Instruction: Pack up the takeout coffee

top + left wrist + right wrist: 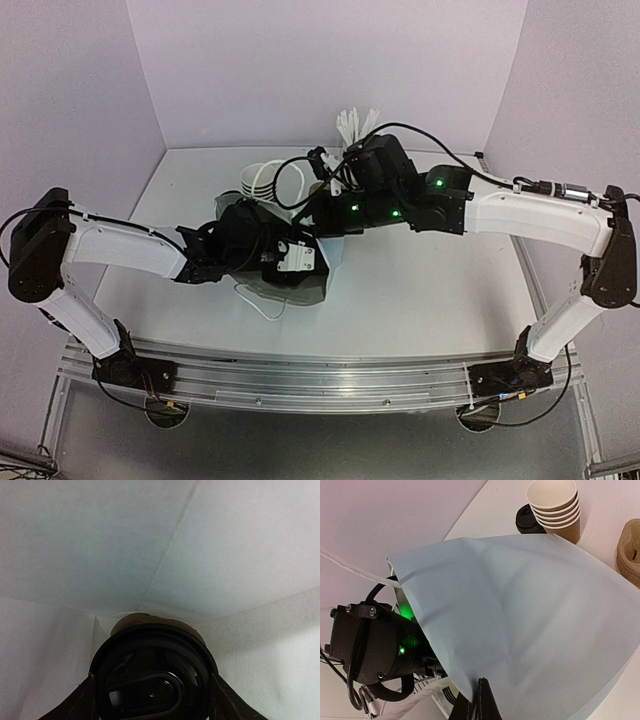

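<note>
The left tool (155, 700) is clamped round the takeout coffee (150, 680), both deep inside the white paper bag (520, 610), whose edge the right tool (481, 702) pinches tight. Let go before its base meets the bag floor, the cup may topple and leak; a slipping pinch could let the bag sag and snag the left arm, right beside the cup stack (557, 507)

The takeout coffee (152, 647) is brown kraft under a glossy black lid (150, 690). The paper bag (520, 620) is plain white; the stacked cups (560, 510) are brown, white inside.
</note>
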